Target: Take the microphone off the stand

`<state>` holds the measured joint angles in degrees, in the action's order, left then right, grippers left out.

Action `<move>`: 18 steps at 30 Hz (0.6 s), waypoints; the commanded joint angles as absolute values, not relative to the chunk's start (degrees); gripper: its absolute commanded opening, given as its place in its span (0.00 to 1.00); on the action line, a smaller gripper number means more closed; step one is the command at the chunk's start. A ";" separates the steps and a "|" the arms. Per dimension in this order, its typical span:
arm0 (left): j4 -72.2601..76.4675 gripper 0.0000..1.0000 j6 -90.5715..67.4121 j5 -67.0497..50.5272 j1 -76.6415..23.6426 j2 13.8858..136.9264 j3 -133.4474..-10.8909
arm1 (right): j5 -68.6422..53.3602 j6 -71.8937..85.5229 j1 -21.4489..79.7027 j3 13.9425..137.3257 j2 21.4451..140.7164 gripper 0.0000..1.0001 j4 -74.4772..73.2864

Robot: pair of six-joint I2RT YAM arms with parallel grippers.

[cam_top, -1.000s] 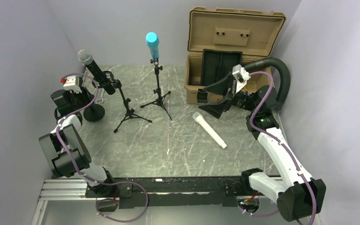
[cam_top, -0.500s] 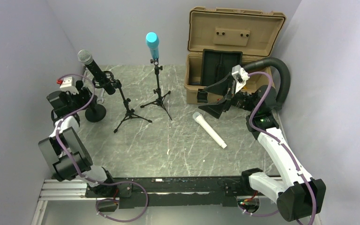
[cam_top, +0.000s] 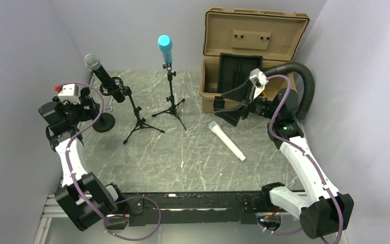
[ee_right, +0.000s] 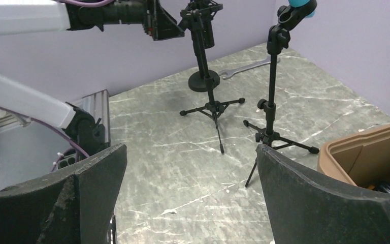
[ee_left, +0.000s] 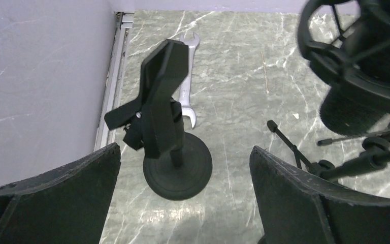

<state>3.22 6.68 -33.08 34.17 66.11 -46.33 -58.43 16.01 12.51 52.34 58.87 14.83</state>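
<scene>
A black microphone [cam_top: 101, 73] with a silver grille sits tilted in the clip of a black tripod stand [cam_top: 139, 119] at the back left. My left gripper [cam_top: 92, 101] hovers open just left of it, nothing between the jaws. In the left wrist view that gripper [ee_left: 184, 150] looks down on an empty clip stand [ee_left: 179, 163] with a round base, and the microphone's mount [ee_left: 355, 66] is at the upper right. A blue microphone [cam_top: 165, 48] stands upright on a second tripod. My right gripper [cam_top: 223, 109] is open and empty in front of the case.
A white microphone [cam_top: 227, 141] lies loose on the marble table right of centre. An open tan case [cam_top: 254, 35] stands at the back right with a black hose [cam_top: 304, 81] curving beside it. A wrench [ee_left: 185, 76] lies behind the round-base stand, by the left wall.
My left jaws have opened wide and the left arm has risen and moved slightly left. The right gripper has barely moved.
</scene>
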 commanded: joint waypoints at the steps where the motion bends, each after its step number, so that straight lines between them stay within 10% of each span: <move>1: -6.52 1.00 11.49 -36.88 34.66 59.78 -48.47 | -57.88 14.18 12.31 56.11 59.67 1.00 12.82; 18: -28.92 0.98 25.54 -51.23 24.38 38.79 -43.50 | -60.76 15.18 12.33 53.20 61.37 1.00 18.00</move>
<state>-27.35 22.37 -50.35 29.91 41.60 -45.58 -58.89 14.00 12.51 53.76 61.19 12.71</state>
